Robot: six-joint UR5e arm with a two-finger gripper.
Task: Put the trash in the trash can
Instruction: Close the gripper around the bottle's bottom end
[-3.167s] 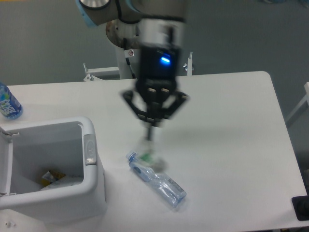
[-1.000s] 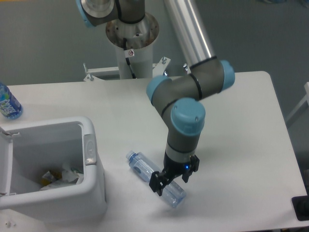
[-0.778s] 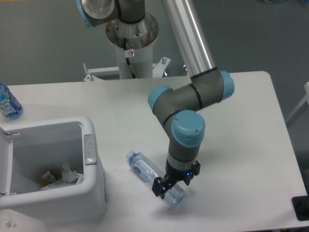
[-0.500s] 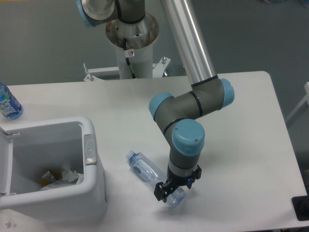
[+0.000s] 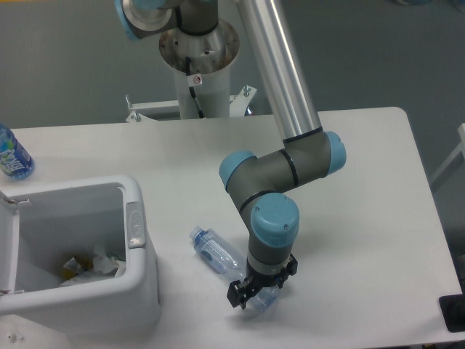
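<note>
Gripper (image 5: 251,297) is down on the clear bottle's (image 5: 218,256) base end, lying flat on the bench (image 5: 363,203); jaws straddle it, not closed.

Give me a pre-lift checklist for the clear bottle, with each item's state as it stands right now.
1. Gripper down at the clear bottle, over its far end from the cap: ok.
2. Fingers firmly closed on the bottle: not yet, the jaws are open.
3. Bottle lying flat on the table, not lifted: ok.
4. Trash can open at the top, with room above the wrappers already inside: ok.
5. Path from the bottle to the trash can free of other things: ok.
6. Blue-label bottle at the far left edge, well out of the way: ok.
</note>
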